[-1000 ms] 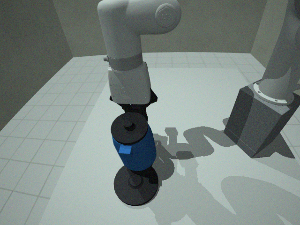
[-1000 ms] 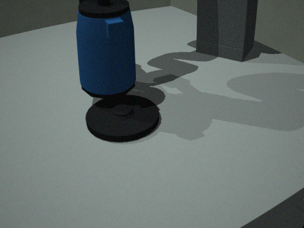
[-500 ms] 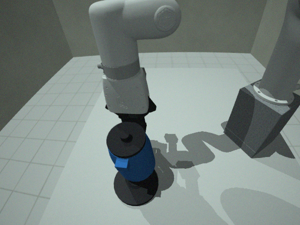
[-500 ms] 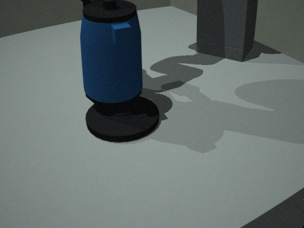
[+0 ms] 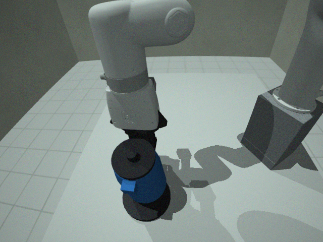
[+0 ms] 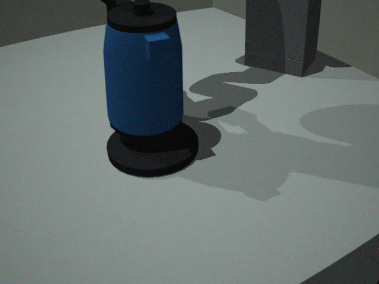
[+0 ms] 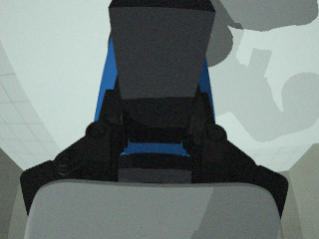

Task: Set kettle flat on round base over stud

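One blue kettle point(image 5: 150, 186) point(image 6: 143, 82) point(image 7: 103, 92) hangs over the round base point(image 5: 146, 212) point(image 6: 153, 161), the part-open end effector point(image 5: 142, 136) point(image 7: 157, 87) apparently clamped on its handle point(image 7: 161, 55), presumably to lower it upright onto the hidden stud.

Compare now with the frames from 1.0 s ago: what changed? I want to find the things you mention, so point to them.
The kettle point(image 5: 150, 182) point(image 6: 143, 82) and the gripper point(image 7: 157, 87) moved toward the front of the top view and came lower over the base point(image 5: 135, 209) point(image 6: 147, 161). The kettle now hides the base's stud, which showed before. Nothing visibly let go. The base and the robot's pedestal point(image 5: 257, 125) point(image 6: 273, 36) stayed put.
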